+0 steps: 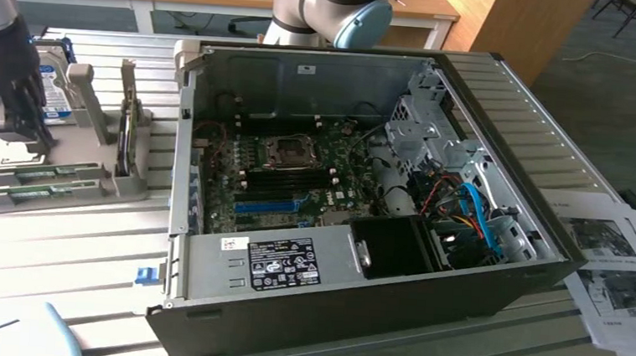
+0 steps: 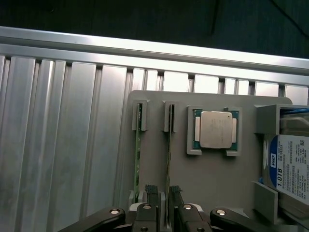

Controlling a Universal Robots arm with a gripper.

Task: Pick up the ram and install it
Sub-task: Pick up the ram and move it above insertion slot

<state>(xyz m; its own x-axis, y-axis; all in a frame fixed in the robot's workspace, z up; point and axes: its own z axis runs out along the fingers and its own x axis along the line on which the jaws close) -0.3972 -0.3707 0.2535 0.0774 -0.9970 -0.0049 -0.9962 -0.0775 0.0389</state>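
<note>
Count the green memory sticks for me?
2. One ram stick and a second ram stick stand side by side in the grey holder; more may hide inside the computer case.

Slatted metal table [image 1: 55,244] carries a grey holder [image 1: 103,178], open computer case [image 1: 342,318], papers [image 1: 614,274]

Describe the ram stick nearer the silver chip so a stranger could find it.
Beside the open computer case lies a grey holder. Two thin green sticks stand on edge in it, side by side. The ram stick wanted is the one next to the square silver chip, with the open gripper over its end; the other stick lies farther from the chip.
</note>
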